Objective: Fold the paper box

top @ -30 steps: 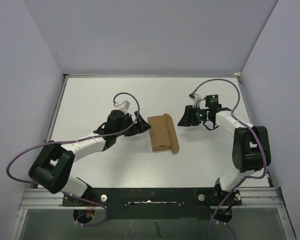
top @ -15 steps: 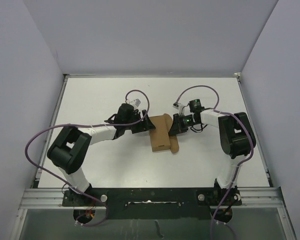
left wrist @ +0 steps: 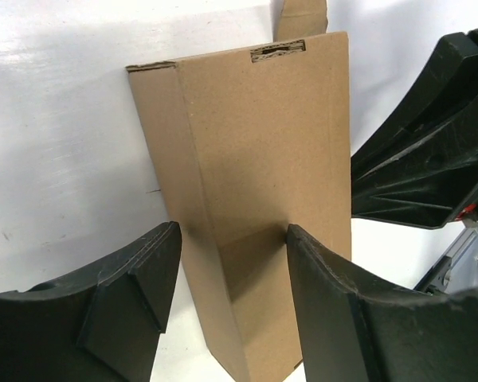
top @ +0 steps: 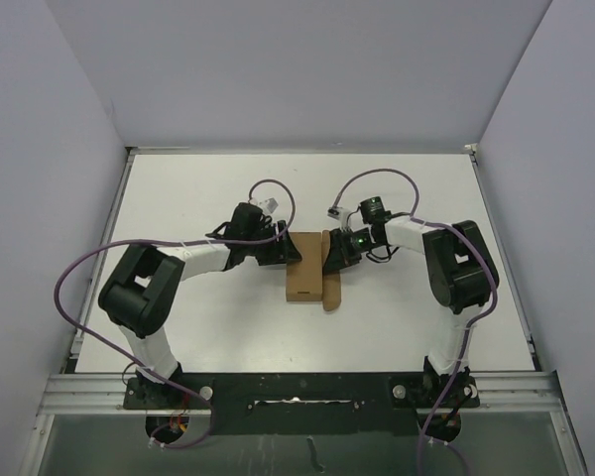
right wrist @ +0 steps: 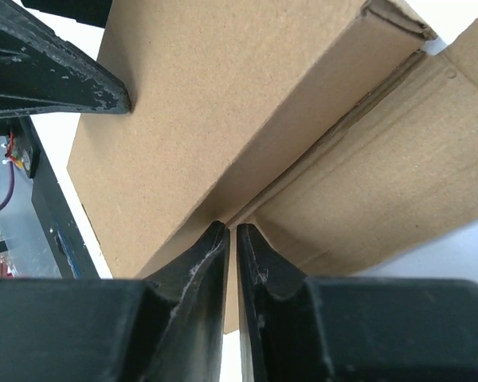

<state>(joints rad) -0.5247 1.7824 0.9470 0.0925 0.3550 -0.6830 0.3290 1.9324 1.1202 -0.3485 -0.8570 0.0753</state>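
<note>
Right gripper [right wrist: 231,229]: jaws pinched almost together, tips set in the crease between body and loose flap; nothing seen held. Left gripper [left wrist: 231,231]: jaws parted astride the far left edge, not clamped. The plain brown cardboard paper box [top: 305,268] lies mid-way on the white table [top: 178,198], directly between both grippers and equally near each. Its long axis runs near to far, flap on the right.

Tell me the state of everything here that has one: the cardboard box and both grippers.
Paper box: partly folded, lying flat on the table, one flap spread open beside it.
Left gripper: open, fingers straddling the box's side edge, not clamped.
Right gripper: shut, tips at the crease between box top and flap; whether it pinches cardboard cannot be told.
</note>
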